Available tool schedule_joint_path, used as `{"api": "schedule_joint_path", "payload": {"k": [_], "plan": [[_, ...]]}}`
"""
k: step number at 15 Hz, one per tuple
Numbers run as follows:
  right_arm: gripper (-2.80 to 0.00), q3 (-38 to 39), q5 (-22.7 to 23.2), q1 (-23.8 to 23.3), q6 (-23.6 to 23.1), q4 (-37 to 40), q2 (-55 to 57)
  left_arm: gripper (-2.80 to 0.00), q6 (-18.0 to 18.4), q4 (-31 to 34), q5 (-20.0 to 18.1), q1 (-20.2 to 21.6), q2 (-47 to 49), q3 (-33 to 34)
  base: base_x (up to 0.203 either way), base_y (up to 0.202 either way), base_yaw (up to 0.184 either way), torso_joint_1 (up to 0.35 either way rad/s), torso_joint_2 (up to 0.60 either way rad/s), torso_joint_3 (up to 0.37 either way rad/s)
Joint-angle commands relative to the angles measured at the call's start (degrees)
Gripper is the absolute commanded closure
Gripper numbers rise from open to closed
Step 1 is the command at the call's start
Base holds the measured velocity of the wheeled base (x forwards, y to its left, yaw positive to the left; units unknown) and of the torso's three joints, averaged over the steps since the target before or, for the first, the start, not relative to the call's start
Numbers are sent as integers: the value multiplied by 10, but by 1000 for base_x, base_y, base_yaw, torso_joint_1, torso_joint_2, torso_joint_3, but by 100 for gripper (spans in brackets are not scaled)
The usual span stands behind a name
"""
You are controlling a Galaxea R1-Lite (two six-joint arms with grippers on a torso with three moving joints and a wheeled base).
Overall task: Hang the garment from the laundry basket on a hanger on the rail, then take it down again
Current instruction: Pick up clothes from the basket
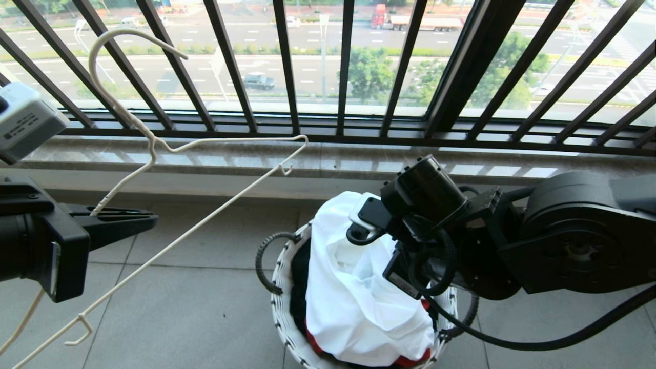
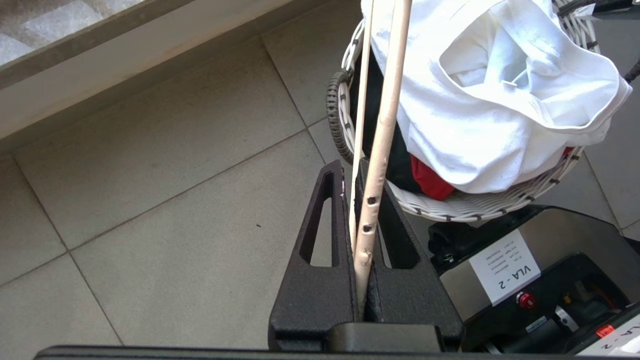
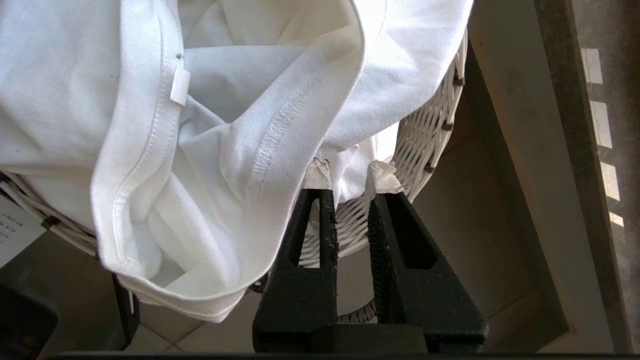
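Reaching into the laundry basket at five o'clock in your head view, your right pincer had its fingers parting slightly beside the garment, with no fold between them. Your left pincer, at nine o'clock, was clamped on the hanger. A thin bite could slip on lifting, or drag up the red and black clothes beneath.

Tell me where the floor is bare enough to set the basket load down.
Bare tiled floor lies left of the laundry basket, bounded by the window ledge behind and the hanger held in the left gripper. Right of the basket is crowded: the right gripper works the garment at the rim.
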Motion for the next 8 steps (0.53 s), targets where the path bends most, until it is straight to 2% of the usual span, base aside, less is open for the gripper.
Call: {"api": "schedule_joint_path", "payload": {"k": [1, 5, 8], "plan": [[-280, -16, -7, 11, -2, 0, 29, 0, 0, 2, 0, -1, -1, -2, 0, 0, 0, 0, 0, 0], [-280, -49, -35, 20, -19, 1, 73, 0, 1, 3, 1, -1, -11, -2, 0, 0, 0, 0, 0, 0], [-280, -89, -37, 17, -46, 1, 101, 0, 1, 4, 0, -14, -12, 0, 0, 0, 0, 0, 0, 0]]}}
